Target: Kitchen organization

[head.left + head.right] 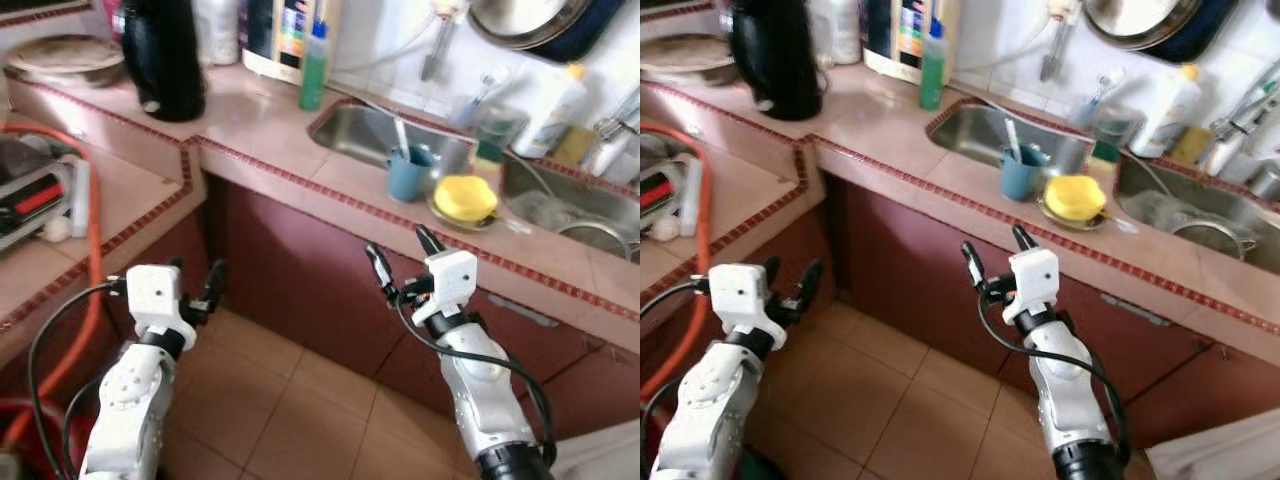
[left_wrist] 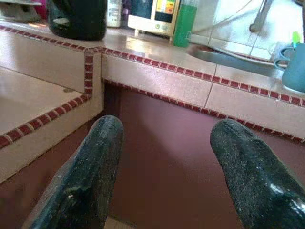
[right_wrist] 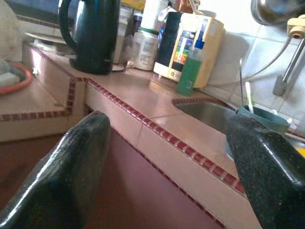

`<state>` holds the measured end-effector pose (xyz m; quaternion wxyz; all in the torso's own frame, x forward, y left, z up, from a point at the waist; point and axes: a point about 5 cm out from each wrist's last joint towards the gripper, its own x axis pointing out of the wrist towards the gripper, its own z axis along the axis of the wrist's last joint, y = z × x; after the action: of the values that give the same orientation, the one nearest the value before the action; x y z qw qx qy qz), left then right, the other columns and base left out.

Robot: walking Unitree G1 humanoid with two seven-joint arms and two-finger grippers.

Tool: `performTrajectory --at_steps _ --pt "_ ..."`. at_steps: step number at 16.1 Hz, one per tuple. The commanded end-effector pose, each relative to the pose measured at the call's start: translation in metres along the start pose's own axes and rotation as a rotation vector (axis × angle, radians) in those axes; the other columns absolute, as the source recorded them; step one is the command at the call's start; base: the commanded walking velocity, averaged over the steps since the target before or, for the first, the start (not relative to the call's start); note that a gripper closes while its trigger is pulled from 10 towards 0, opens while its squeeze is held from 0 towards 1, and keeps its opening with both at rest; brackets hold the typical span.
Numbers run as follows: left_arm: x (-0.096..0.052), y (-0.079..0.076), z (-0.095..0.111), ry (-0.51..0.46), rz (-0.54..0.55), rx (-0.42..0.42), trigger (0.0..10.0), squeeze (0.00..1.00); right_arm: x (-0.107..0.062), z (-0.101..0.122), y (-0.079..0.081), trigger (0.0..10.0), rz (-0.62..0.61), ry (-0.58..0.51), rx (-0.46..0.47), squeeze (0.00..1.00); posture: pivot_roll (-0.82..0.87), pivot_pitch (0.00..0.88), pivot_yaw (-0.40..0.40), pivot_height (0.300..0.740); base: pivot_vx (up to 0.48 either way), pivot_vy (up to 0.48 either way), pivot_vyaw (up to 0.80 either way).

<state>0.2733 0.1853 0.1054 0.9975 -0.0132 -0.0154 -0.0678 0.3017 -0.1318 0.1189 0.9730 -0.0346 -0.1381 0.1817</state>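
Pink-tiled table (image 1: 250, 120) carries a blue cup (image 1: 407, 172) and yellow sponge (image 1: 465, 197) beside the sink (image 1: 360, 135). Left gripper (image 1: 195, 282) and right gripper (image 1: 402, 258) hover in front, fingers released, empty. Approach step; next, reaching up.

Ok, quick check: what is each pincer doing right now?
Left pincer: open, holding nothing, in front of the cabinet.
Right pincer: open, holding nothing, higher than the counter edge.

Pink tiled bench (image 1: 250, 120) with dark red mosaic edging, maroon cabinets (image 1: 300, 290) below. Black kettle (image 1: 165, 55), green bottle (image 1: 314, 68), blue mug (image 1: 407, 173), yellow sponge (image 1: 465, 196), orange hose (image 1: 93, 240), tan floor (image 1: 290, 420).
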Motion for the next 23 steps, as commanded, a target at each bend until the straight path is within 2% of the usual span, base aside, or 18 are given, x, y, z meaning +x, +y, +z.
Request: performTrajectory --at_steps 1,4,6,10,16,21,23 --pt "0.003 -0.013 0.003 -0.001 -0.051 0.014 10.0 0.0 -0.004 0.001 -0.013 10.0 -0.036 0.012 -0.026 0.0 0.06 0.0 -0.128 0.74 0.0 0.0 0.0" --pt "0.004 -0.021 0.004 0.01 -0.132 0.153 10.0 0.0 -0.003 -0.002 -0.028 10.0 -0.109 0.052 -0.058 0.0 0.06 0.0 -0.129 0.74 0.0 0.0 0.0" --pt "0.007 -0.021 0.006 0.004 -0.147 0.183 10.0 0.0 -0.001 -0.001 -0.034 10.0 -0.126 0.067 -0.074 0.0 0.06 0.0 -0.129 0.74 0.0 0.0 0.0" --pt "0.013 -0.023 0.009 -0.007 -0.146 0.178 10.0 0.0 0.002 -0.003 -0.043 10.0 -0.172 0.108 -0.072 0.0 0.05 0.0 -0.123 0.74 0.0 0.0 -0.35" --pt "0.021 -0.024 0.017 -0.025 -0.14 0.171 10.0 0.0 0.006 -0.005 -0.045 10.0 -0.176 0.164 -0.065 0.0 0.05 0.0 -0.123 0.74 0.0 0.0 -0.68" --pt "0.023 -0.02 0.023 -0.05 -0.145 0.209 10.0 0.0 0.008 -0.002 -0.043 10.0 -0.144 0.141 -0.094 0.0 0.05 0.0 -0.125 0.74 0.0 0.0 -0.62" --pt "0.023 -0.019 0.024 -0.057 -0.151 0.209 10.0 0.0 0.008 0.001 -0.042 10.0 -0.129 0.115 -0.094 0.0 0.05 0.0 -0.123 0.74 0.0 0.0 0.0"
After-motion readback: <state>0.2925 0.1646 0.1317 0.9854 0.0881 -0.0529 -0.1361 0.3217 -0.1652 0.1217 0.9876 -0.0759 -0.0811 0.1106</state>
